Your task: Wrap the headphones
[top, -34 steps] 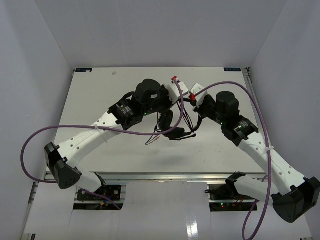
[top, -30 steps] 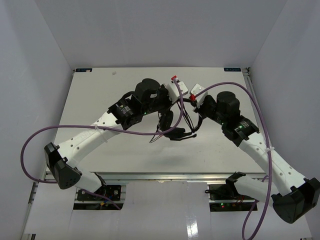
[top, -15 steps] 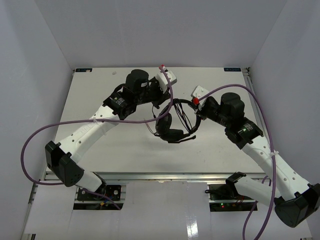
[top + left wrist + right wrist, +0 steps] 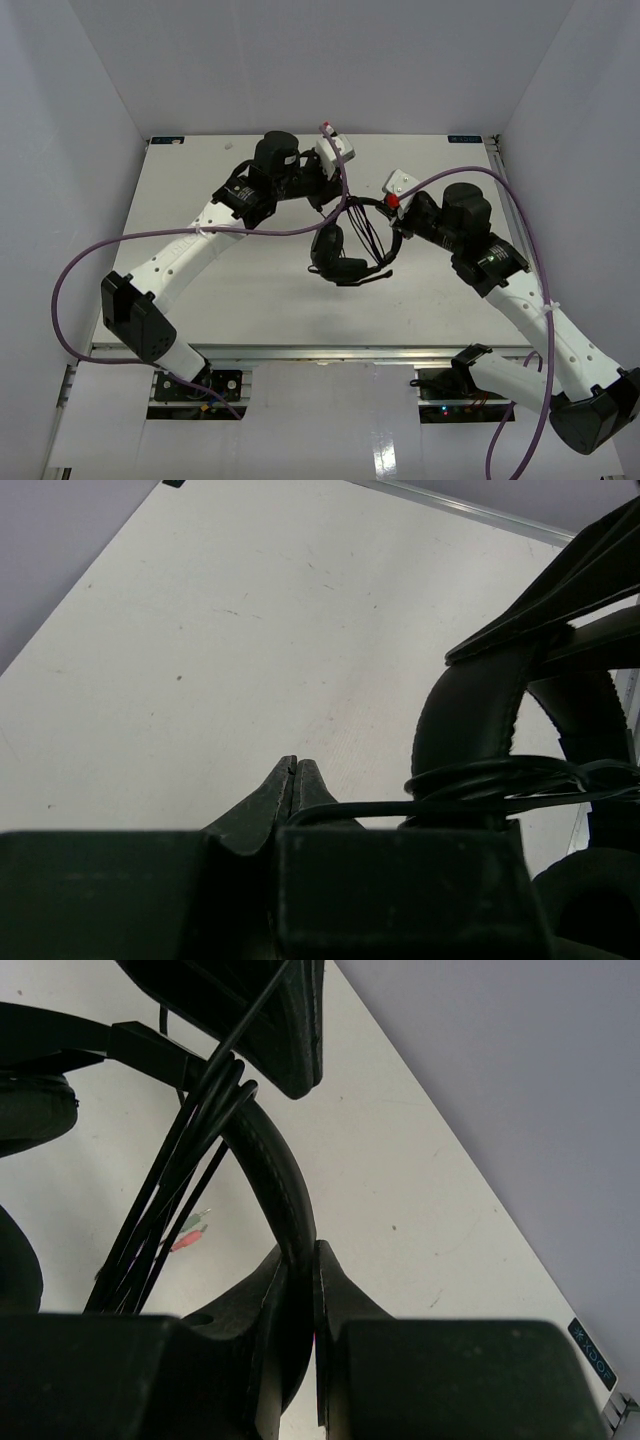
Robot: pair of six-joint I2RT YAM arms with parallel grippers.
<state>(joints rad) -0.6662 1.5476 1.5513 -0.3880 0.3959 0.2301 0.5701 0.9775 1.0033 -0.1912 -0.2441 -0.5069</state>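
where the right gripper [image 4: 298,1258] clamps, its two fingers are narrowed onto the arched headband [image 4: 275,1175] of the headphones [image 4: 332,248], and the padded band passes straight between the tips. several strands of the thin black cord [image 4: 165,1210] cross the band just ahead of those fingers and to their left. beyond the strands two small plugs [image 4: 190,1235], one green and one pink, show against the white table [image 4: 260,310]. the left gripper [image 4: 295,765] has its tips pressed together with no gap. a strand of cord leaves from beside its right finger toward the headband, so it seems to be pinching the cord, though the contact itself is hidden. right of the left fingertips the cord loops round the band, with an earcup [image 4: 590,900] lower right. from above, both grippers sit at the far side of the headset, with the earcups on the side nearer the arm bases
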